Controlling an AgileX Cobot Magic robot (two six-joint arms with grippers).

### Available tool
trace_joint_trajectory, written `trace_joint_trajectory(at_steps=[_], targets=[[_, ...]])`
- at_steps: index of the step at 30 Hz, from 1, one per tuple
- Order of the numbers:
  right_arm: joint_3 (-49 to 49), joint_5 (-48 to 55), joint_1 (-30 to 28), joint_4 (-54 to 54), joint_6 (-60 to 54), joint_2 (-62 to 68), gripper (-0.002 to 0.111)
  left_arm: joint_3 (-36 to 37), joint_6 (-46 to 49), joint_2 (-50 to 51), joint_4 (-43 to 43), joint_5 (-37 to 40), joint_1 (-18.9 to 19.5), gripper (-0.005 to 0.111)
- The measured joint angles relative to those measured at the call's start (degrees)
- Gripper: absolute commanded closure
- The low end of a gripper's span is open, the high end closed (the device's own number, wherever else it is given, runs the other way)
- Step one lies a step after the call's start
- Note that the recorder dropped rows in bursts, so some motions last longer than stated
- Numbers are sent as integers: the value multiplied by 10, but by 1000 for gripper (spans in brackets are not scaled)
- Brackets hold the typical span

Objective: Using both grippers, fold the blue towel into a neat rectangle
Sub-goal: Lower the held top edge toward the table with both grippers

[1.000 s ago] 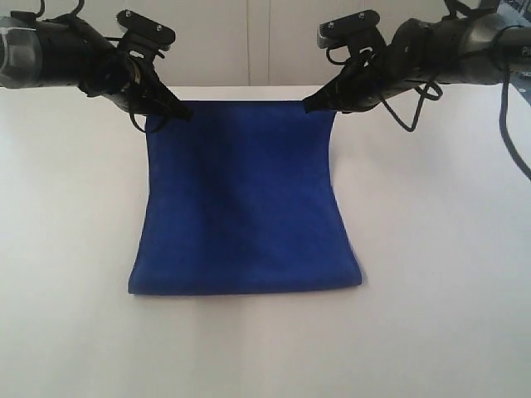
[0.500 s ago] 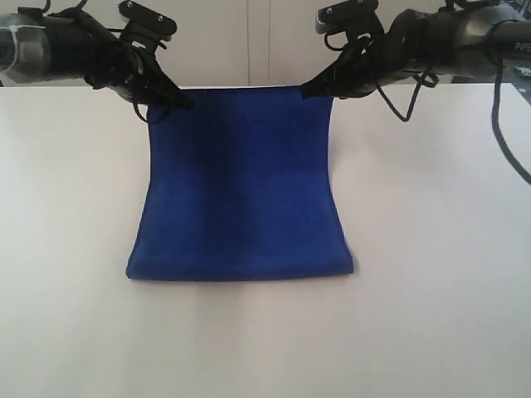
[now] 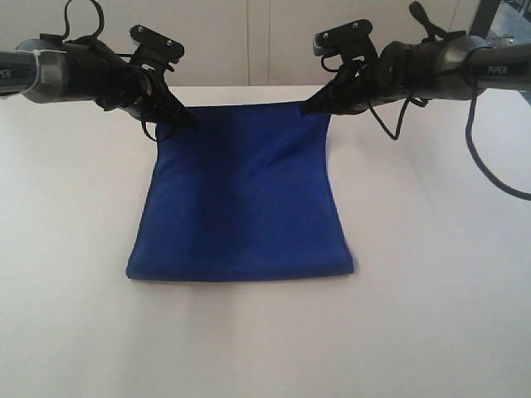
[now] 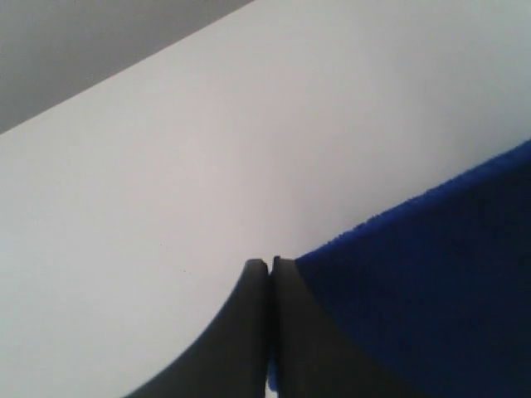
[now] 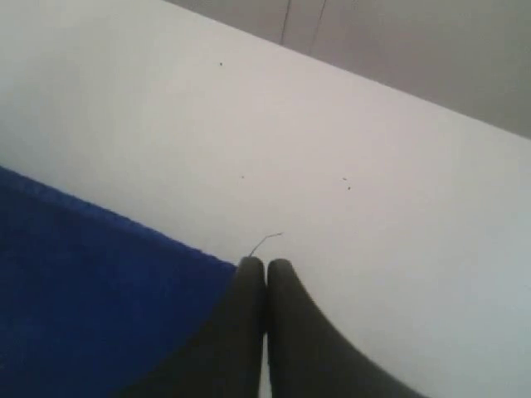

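The blue towel (image 3: pixel 241 199) hangs from its two far corners, its near part lying folded on the white table (image 3: pixel 431 274). My left gripper (image 3: pixel 187 117) is shut on the far left corner, and my right gripper (image 3: pixel 310 105) is shut on the far right corner. Between them the top edge sags slightly with diagonal creases. In the left wrist view the pinched jaws of the left gripper (image 4: pixel 270 264) hold the towel (image 4: pixel 431 274) edge. The right wrist view shows the right gripper (image 5: pixel 265 264) closed on the towel (image 5: pixel 91 290), a loose thread sticking out beside it.
A pale wall (image 3: pixel 249 41) with a vertical seam stands behind the table's far edge. Black cables (image 3: pixel 489 157) loop down from the right arm over the table's right side.
Both grippers have come down and a little toward the near side with the towel corners. The top edge now sags and creases; the folded near edge has stayed in place.
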Motion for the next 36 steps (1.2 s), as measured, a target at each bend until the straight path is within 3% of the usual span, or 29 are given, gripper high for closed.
trace_joint_trajectory(at_steps=[36], targets=[[0,-82,2,-6,-10,31,108,0,17,30,3,-74,24,107]])
